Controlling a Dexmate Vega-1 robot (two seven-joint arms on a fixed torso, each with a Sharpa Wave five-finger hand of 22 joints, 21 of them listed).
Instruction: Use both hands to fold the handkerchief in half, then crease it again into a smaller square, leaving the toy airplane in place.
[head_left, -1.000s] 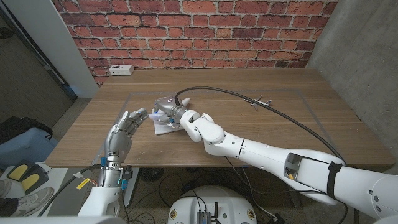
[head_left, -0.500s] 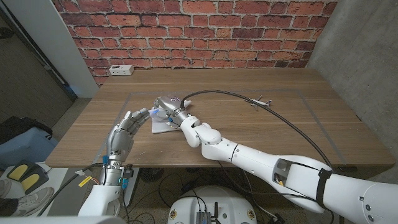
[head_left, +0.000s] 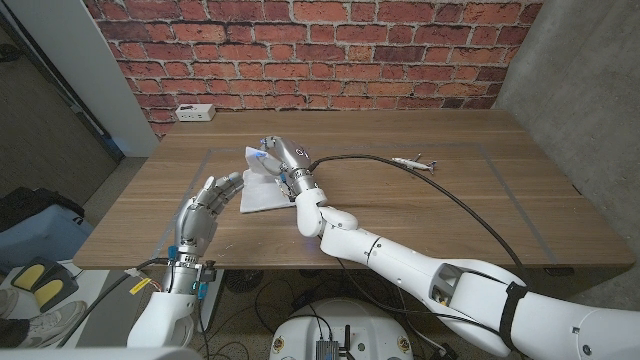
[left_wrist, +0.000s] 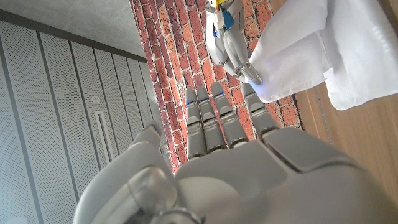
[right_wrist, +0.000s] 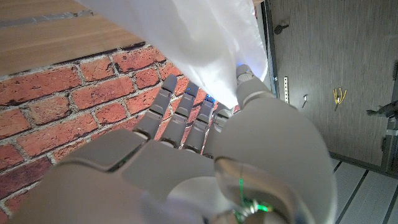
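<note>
The handkerchief (head_left: 262, 182) is lifted by one corner in the right robot hand (head_left: 279, 157), which pinches the white cloth between thumb and fingers above the bench (head_left: 400, 210); the rest of the cloth hangs down from that hand and trails onto the wood just below and toward the robot's left. In the right wrist view the cloth (right_wrist: 193, 37) drapes over that hand's fingertips (right_wrist: 186, 102), with the thumb pressed against its edge. The left wrist view shows the right robot hand (left_wrist: 227, 37) from the other side, its fingertips closed on a folded white corner (left_wrist: 298, 56).

The left robot hand (head_left: 205, 205) stands just beside the lower edge of the handkerchief, fingers held side by side and reaching toward the cloth, holding nothing; whether its fingertips touch the fabric cannot be told. In its own wrist view the fingers (left_wrist: 217, 118) lie straight and side by side, pointing at the hanging cloth.

Well apart from both hands, farther along the bench on the right hand's outer side, the toy airplane (head_left: 413, 162) sits on the wood. A black cable (head_left: 430, 185) arcs from the right arm across the bench near it. A white power strip (head_left: 193, 113) lies at the far edge by the brick wall (head_left: 320, 50).
</note>
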